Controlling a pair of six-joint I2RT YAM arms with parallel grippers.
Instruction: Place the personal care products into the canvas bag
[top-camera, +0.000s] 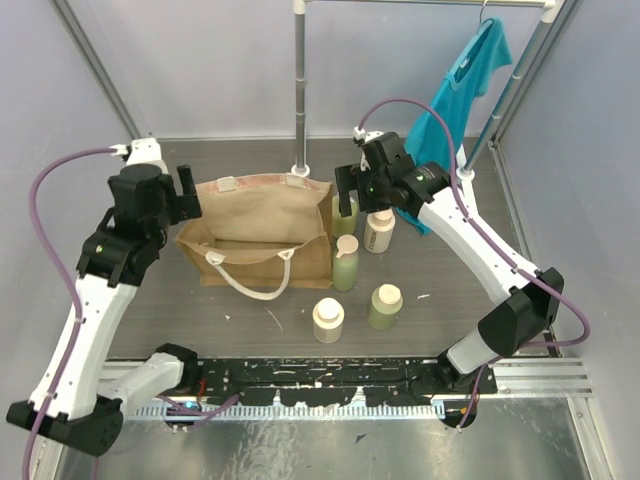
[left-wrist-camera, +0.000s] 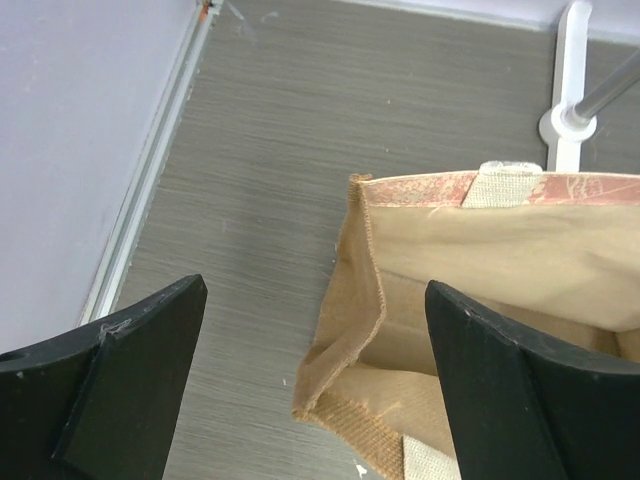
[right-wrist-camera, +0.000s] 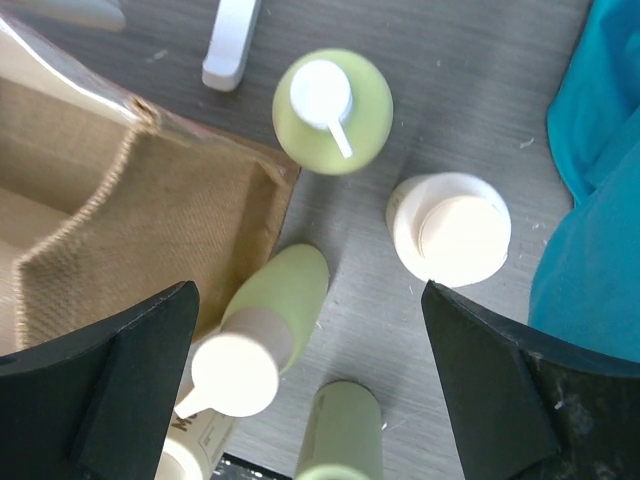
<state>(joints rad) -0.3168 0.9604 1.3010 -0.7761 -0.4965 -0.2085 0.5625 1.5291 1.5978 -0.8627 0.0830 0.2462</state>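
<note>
While both arms hover over the table (top-camera: 250, 160), I see the left gripper (top-camera: 186, 195) at the left end of the canvas bag (top-camera: 250, 265), its jaws spread wide and holding nothing. In its wrist view the bag's left rim corner lies below the gap between the fingers. The right gripper (top-camera: 360, 195) hangs just to the right of the bag's far right corner, likewise released and empty.

The bag stands upright and open at mid-table, with 1 white rope handle draped down its near wall. All 5 personal care products stand outside it, on its right side. A green pump bottle (top-camera: 345, 213) is just beside the bag's right wall at the far corner, with a cream bottle (top-camera: 379, 232) near it on the right. A green bottle with a cream pump top (top-camera: 346, 262) stands just beside the bag's near right corner; I cannot tell whether it touches. Closer to the arm bases, a squat cream bottle (top-camera: 328, 320) and a green bottle with a cream cap (top-camera: 385, 306) stand near each other, apart from the bag. A teal shirt (top-camera: 462, 90) hangs behind the right arm.
</note>
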